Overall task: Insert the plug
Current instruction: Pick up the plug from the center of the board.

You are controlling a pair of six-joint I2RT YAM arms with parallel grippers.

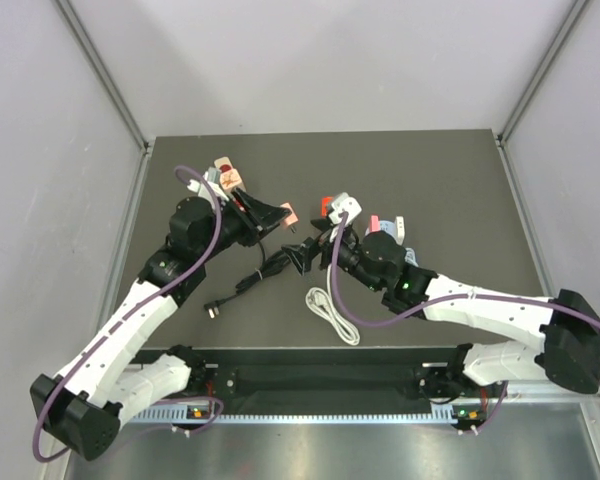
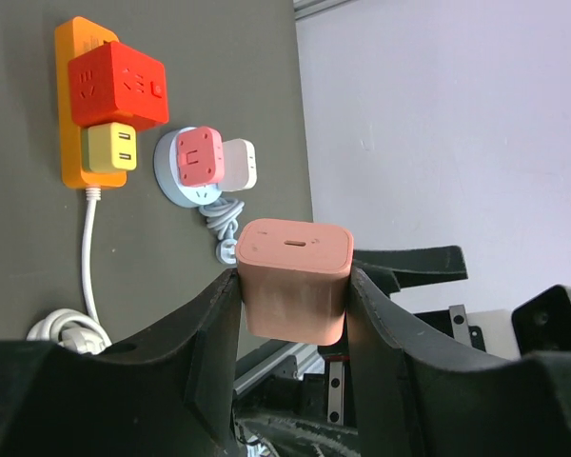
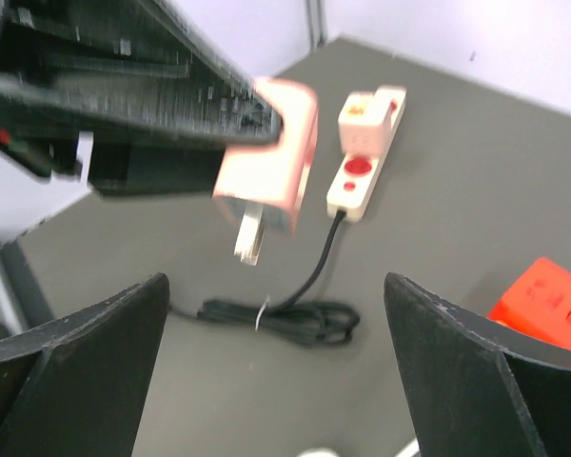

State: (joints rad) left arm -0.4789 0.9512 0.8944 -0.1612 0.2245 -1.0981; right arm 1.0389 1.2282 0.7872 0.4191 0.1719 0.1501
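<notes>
dark grey tabletop [image 1: 450, 190] with pale walls around it holds everything. at the top view's 10 o'clock lies a white power strip with a red button [image 1: 225, 175], and its black cord [image 1: 252, 277] is bundled toward 8 o'clock. the left gripper [image 2: 295, 324] pinches a salmon-pink rounded plastic adapter [image 2: 295, 276] between both fingers [image 2: 211, 350]. the right wrist view shows the adapter's metal prongs [image 3: 248, 236] pointing down above the cord. right of centre, the right gripper [image 3: 281, 381] faces that adapter with its fingers spread wide, holding nothing.

the small bright red cube-shaped plastic plug [image 2: 117, 86] sits on the flat orange power strip [image 2: 67, 152], at the left wrist view's 10 o'clock. it touches a little yellow block [image 2: 111, 148] at its 6 o'clock; whether it is fully seated i cannot tell. a white cord [image 2: 88, 257] runs from the strip toward 7 o'clock into a coil. just beside the strip, at its 3 o'clock, a round pale blue socket base [image 2: 167, 176] carries a pink cube [image 2: 198, 155] and a white adapter [image 2: 240, 164].
</notes>
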